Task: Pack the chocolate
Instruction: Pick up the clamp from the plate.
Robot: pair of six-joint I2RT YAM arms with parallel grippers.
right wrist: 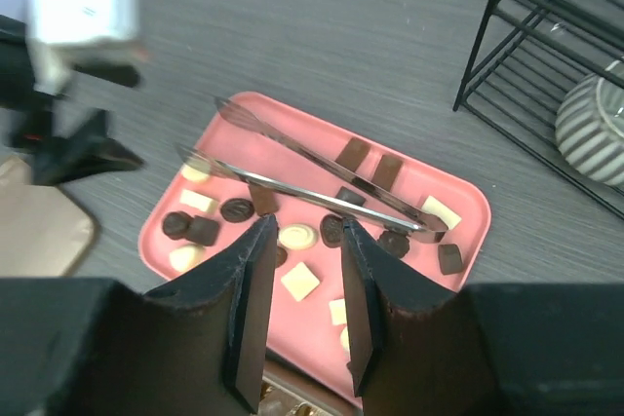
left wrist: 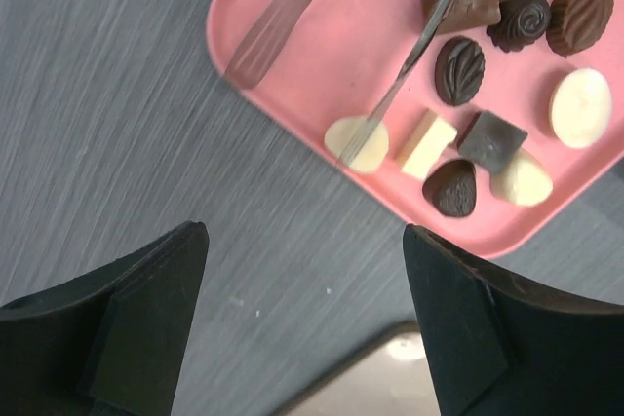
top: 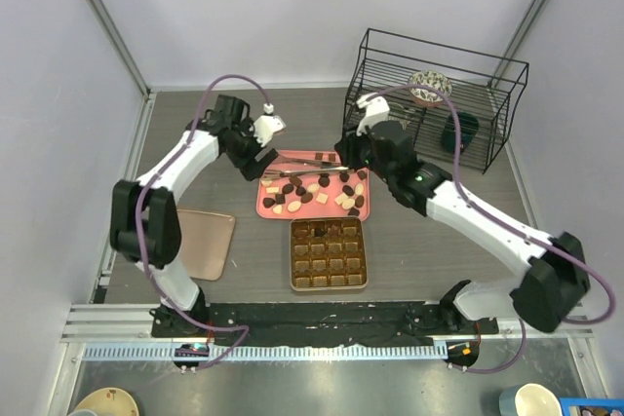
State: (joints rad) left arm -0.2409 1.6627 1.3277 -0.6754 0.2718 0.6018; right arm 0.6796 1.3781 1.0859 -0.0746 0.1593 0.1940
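Note:
Several chocolates point(top: 322, 182) in dark brown, mid-brown and cream lie loose on a flat pink tray point(top: 292, 189) at mid-table. Metal tongs point(top: 307, 171) rest across the tray's far half. My left gripper point(top: 261, 165) hovers at the tray's left corner. In the left wrist view it point(left wrist: 304, 236) is wide open over bare table, with the chocolates point(left wrist: 459, 70) and the tong tips point(left wrist: 366, 138) beyond it. My right gripper point(right wrist: 306, 226) hangs over the tray point(right wrist: 429, 177), its jaws partly open and holding nothing, a cream chocolate point(right wrist: 298, 236) below them.
A gold-brown gridded box point(top: 293, 270) stands just in front of the tray. A flat beige lid point(top: 205, 241) lies at the left, also seen in the left wrist view point(left wrist: 400, 367). A black wire rack point(top: 434, 94) at the back right holds a striped bowl point(top: 429, 85).

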